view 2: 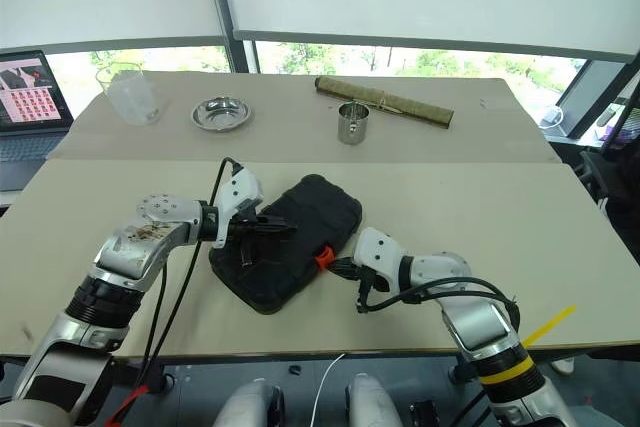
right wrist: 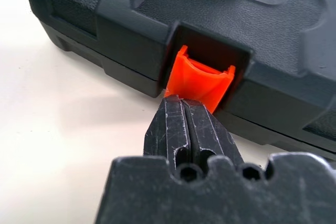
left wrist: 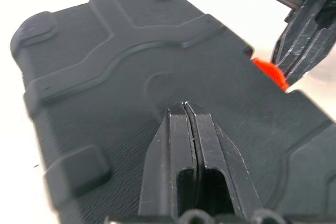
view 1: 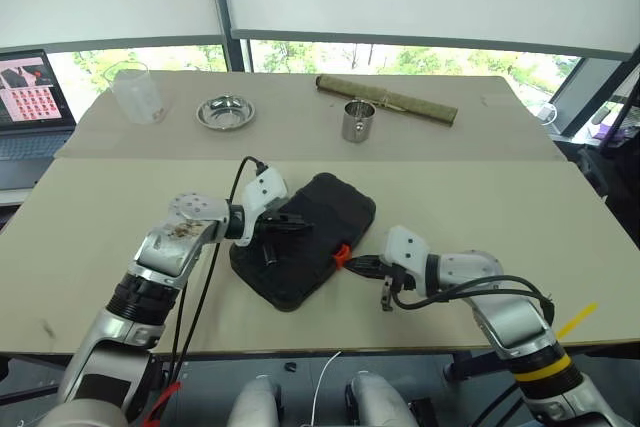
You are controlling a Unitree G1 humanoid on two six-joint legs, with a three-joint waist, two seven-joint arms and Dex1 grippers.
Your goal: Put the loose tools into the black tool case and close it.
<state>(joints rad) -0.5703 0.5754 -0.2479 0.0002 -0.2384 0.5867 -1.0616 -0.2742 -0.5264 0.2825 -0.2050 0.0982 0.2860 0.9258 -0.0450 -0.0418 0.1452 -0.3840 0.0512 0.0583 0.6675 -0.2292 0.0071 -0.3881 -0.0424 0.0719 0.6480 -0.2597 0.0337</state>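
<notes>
The black tool case [view 1: 335,209] lies with its lid up in the middle of the near table, set at a diagonal. My left gripper [view 1: 291,223] is shut, and its tips [left wrist: 185,107] rest on the textured lid. My right gripper [view 1: 353,261] is also shut, with its tips [right wrist: 184,103] against the lower edge of the small orange latch [right wrist: 202,80] on the case's near right side. The latch tab sticks out from its recess. The loose tools are out of view.
On the far table stand a steel cup [view 1: 356,121], a shallow metal dish [view 1: 225,112], a clear plastic cup [view 1: 137,93] and a rolled mat [view 1: 386,99]. A laptop [view 1: 30,97] sits at the far left. The near table edge runs under my arms.
</notes>
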